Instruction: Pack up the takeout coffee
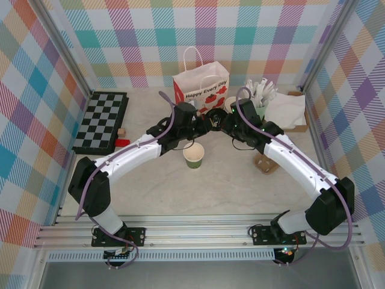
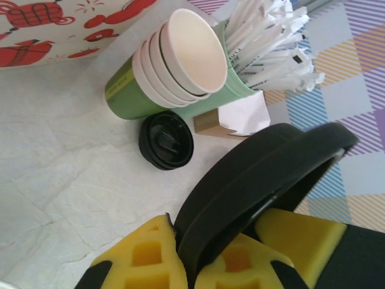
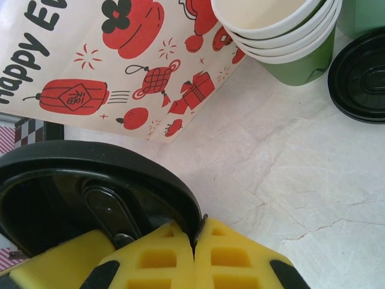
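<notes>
Both my left gripper [image 2: 183,256] and right gripper [image 3: 195,253] clamp the rim of a round black plastic lid [image 2: 264,174], likely light, bendy and slippery.

**Paper bag [image 1: 201,89] reads "Happy Every Day"**

The words run in dark letters across the bag's white front, among red prints. The right wrist view catches only "Happy Ev". A pale strip on the stacked green cups [image 2: 123,90] carries print too small to read.

light: bright, even | shadows: soft (faint) | blur: nearest foreground — slight
</notes>
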### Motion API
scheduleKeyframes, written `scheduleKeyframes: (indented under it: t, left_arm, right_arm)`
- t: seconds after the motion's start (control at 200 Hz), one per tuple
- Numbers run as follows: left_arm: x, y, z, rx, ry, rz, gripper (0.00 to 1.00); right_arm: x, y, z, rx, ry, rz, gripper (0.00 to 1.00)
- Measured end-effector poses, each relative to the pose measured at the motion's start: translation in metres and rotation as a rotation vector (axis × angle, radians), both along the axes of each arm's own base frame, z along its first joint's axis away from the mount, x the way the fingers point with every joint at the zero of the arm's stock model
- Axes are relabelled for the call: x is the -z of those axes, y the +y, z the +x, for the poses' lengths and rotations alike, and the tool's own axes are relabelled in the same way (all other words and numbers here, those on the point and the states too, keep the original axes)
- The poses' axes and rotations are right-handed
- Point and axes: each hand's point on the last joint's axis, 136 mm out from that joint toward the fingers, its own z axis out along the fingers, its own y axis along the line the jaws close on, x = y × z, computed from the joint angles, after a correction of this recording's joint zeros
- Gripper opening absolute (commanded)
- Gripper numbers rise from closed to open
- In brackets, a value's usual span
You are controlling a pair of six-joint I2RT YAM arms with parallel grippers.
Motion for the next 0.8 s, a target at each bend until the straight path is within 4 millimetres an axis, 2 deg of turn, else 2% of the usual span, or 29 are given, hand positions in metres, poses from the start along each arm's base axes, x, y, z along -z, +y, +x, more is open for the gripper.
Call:
scheduleKeyframes:
  t: [0.045, 0.09, 0.11, 0.155, 0.18, 0.24, 0.39, 0.465, 0.56, 0.66, 0.8]
  left_arm:
    - [0.001, 0.0, 0.001, -0.002, -0.001, 0.009, 0.0]
    - [0.002, 0.0, 0.0, -0.001, 0.002, 0.019, 0.0]
    - [0.003, 0.0, 0.0, 0.002, 0.001, 0.025, 0.0]
    - [0.004, 0.001, -0.001, 0.011, -0.007, 0.045, 0.0]
    - [0.004, 0.001, -0.001, 0.021, -0.014, 0.062, 0.0]
    - [0.003, 0.002, -0.003, 0.051, -0.037, 0.105, 0.0]
    - [-0.018, 0.002, -0.008, 0.178, -0.142, 0.241, 0.0]
    - [-0.033, 0.001, -0.011, 0.244, -0.195, 0.294, 0.0]
    - [-0.044, 0.001, -0.014, 0.301, -0.239, 0.34, 0.0]
    - [-0.044, 0.001, -0.019, 0.344, -0.25, 0.367, 0.0]
    - [-0.029, 0.001, -0.023, 0.39, -0.217, 0.408, 0.0]
  right_arm:
    - [0.0, 0.0, 0.0, 0.001, -0.001, -0.001, 0.1]
    - [0.0, 0.0, 0.0, -0.005, -0.001, -0.002, 0.24]
    - [0.0, 0.001, 0.0, -0.013, -0.002, -0.005, 0.33]
    - [0.0, 0.003, -0.001, -0.039, -0.005, -0.013, 0.62]
    - [0.0, 0.005, -0.002, -0.06, -0.009, -0.02, 0.73]
    - [-0.005, 0.008, -0.003, -0.126, -0.025, -0.046, 0.8]
    - [-0.036, 0.011, -0.006, -0.382, -0.149, -0.205, 0.76]
    - [-0.049, 0.009, -0.007, -0.493, -0.218, -0.319, 0.68]
    - [-0.057, 0.003, -0.008, -0.589, -0.268, -0.463, 0.54]
    - [-0.058, -0.001, -0.007, -0.658, -0.287, -0.567, 0.41]
    - [-0.051, -0.006, -0.011, -0.724, -0.277, -0.641, 0.29]
